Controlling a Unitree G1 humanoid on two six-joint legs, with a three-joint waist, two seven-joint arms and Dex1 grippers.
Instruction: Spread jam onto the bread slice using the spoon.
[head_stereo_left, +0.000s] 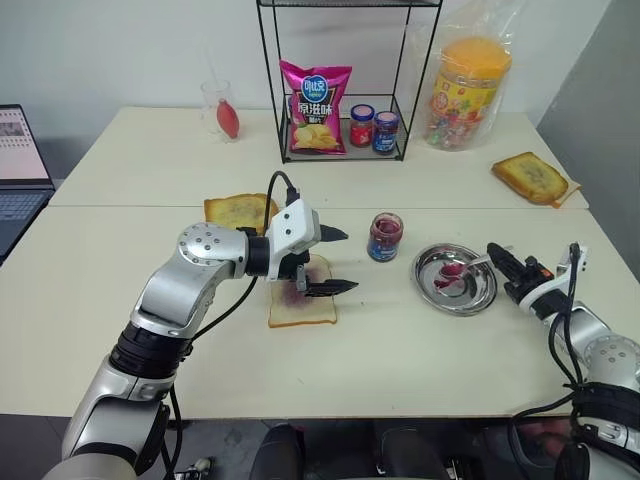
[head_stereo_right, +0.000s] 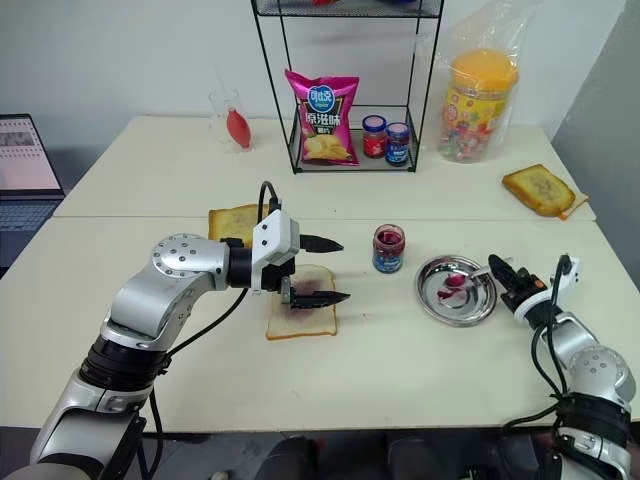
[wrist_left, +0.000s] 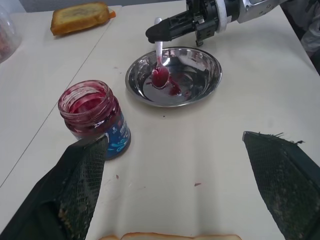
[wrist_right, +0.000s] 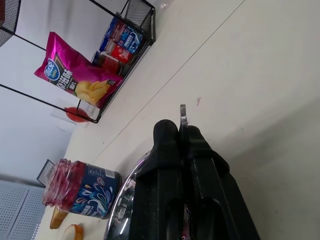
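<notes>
Bread slice (head_stereo_left: 302, 305): pale, purple-red smear at centre, flat on table (head_stereo_left: 400, 370) near its front middle.
Left gripper (head_stereo_left: 330, 262): over the slice's 1 o'clock corner, fingers spread wide, holding nothing.
Jam jar (head_stereo_left: 384, 237): open, blue label, at 2 o'clock from the slice.
Plate (head_stereo_left: 478, 296): round steel, at 3 o'clock from the slice, red smears inside.
Spoon (wrist_left: 159, 65): bowl red-stained, resting in the plate, handle rising toward the rim.
Right gripper (wrist_left: 159, 32): at the plate's 3 o'clock rim, fingers pressed together on the spoon's handle.
Toast (head_stereo_left: 237, 210): at 11 o'clock from the slice.
</notes>
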